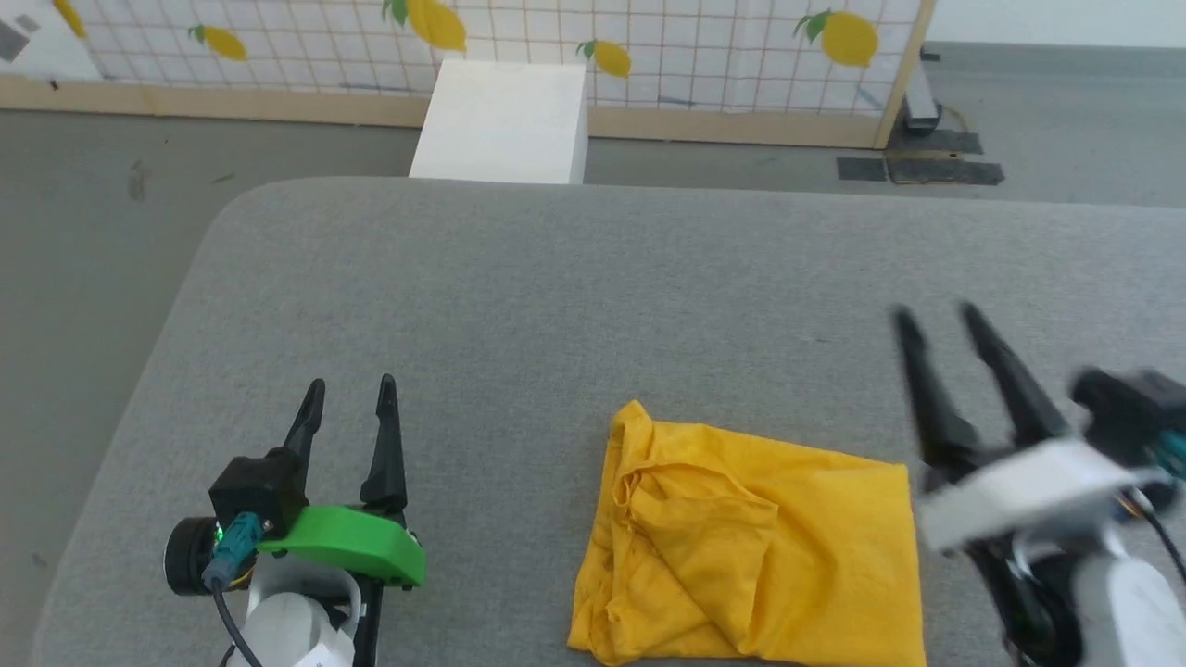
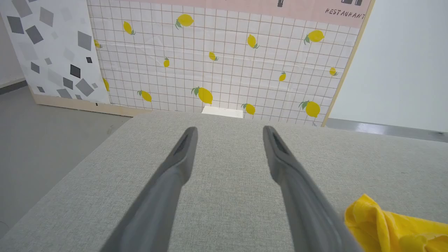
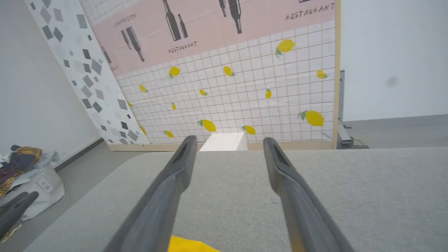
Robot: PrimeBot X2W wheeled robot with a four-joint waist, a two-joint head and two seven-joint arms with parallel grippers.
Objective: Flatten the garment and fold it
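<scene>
on the grey table point(image 1: 519, 278), between two empty, spread-fingered grippers, left gripper point(image 1: 355, 394) and right gripper point(image 1: 936, 320), lies the garment point(image 1: 769, 547), folded, looking soft and light, best pinched at a corner.

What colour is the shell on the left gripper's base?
Bright green shell, behind the left gripper. It shows best in the head view.

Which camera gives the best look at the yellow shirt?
The head view: nearly all of the garment shows, folded. The left wrist view catches a crumpled corner at lower right; the right wrist view, a sliver at bottom.
</scene>
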